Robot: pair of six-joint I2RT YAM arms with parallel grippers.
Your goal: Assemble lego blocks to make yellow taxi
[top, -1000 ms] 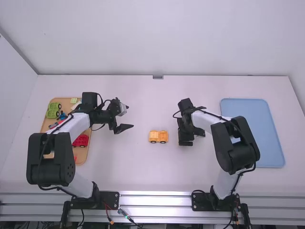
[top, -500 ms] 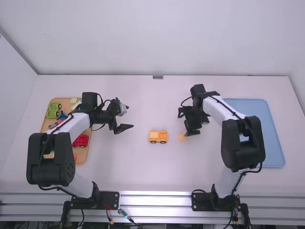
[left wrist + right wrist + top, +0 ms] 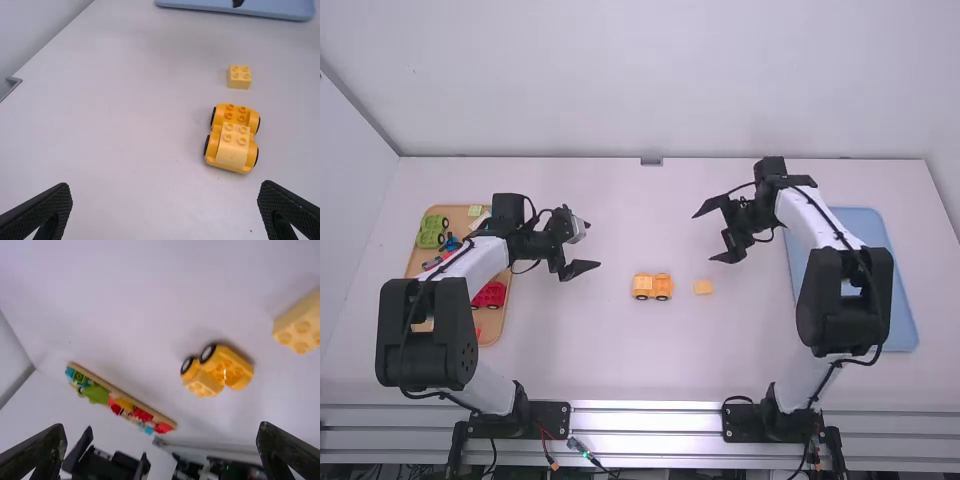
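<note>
Yellow car (image 3: 652, 287) sits midway between the table's (image 3: 610, 365) left and right edges; loose yellow block (image 3: 703, 287) just beside, towards the right edge. Left gripper (image 3: 594, 243) and right gripper (image 3: 703, 238) both gape wide, holding nothing. Block likely light, stiff, slick: pinch flat sides, studs free.

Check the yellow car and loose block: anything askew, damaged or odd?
Nothing stands out. The car stands upright on its wheels; the loose block lies right way up on the table, apart from it. No visible damage on either.
</note>
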